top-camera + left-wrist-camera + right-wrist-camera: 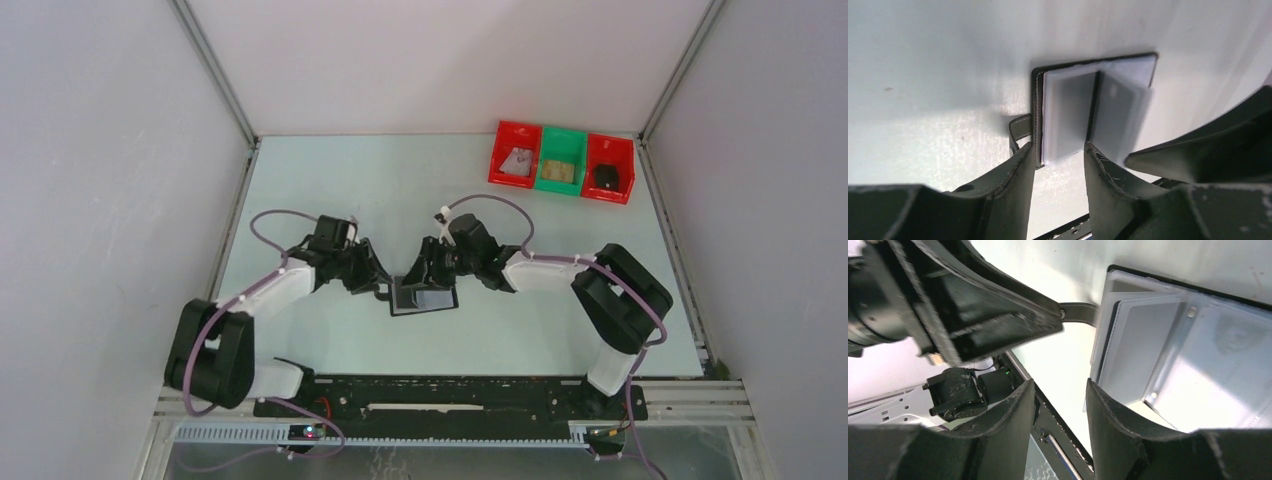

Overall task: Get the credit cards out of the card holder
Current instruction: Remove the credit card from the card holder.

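Seemingly left hand [1058, 162] above holder [1068, 105] edge

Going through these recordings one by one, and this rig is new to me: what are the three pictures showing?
A left arm and a right arm, both robotic, are bolted at a table's near edge. The overhead picture shows both; the others come from wrist cameras. Between them lies an open black card holder, a grey card showing in its sleeves. The left end effector is open above its edge. The right end effector is open and empty beside it. A row of bins sits far right.
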Action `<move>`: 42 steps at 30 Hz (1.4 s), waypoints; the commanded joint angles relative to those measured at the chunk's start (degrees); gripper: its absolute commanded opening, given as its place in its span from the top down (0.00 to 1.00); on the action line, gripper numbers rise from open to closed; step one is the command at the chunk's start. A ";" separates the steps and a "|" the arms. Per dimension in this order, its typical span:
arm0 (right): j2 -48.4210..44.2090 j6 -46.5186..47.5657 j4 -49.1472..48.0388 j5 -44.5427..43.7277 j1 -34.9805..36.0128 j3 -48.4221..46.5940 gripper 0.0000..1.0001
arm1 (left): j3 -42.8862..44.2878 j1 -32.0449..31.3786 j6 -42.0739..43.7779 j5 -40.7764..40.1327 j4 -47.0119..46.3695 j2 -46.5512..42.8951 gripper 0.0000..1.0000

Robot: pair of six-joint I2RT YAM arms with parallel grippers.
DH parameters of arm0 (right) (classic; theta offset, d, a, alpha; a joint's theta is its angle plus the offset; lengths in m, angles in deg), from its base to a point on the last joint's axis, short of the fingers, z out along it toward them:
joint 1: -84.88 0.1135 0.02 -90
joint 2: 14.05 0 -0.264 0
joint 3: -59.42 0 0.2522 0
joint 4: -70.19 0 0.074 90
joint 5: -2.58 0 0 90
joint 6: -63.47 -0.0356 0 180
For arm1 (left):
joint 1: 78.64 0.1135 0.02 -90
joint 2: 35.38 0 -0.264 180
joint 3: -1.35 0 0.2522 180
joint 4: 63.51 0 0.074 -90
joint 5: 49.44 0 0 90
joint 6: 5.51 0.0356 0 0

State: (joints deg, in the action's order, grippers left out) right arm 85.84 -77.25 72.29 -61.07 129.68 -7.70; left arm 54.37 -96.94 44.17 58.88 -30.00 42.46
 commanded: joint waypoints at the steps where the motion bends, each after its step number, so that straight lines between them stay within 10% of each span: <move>1: 2.00 -0.54 -1.86 1.04 1.48 -2.73 0.49 | 3.05 3.77 2.28 -3.04 4.07 -6.94 0.54; 42: -10.83 5.73 8.91 -8.97 -10.88 7.66 0.47 | 4.23 -0.02 1.46 5.45 0.08 -6.60 0.50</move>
State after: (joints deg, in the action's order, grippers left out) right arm 77.91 -73.27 81.86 -68.83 119.30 0.14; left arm 55.40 -95.61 45.92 62.21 -27.22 34.84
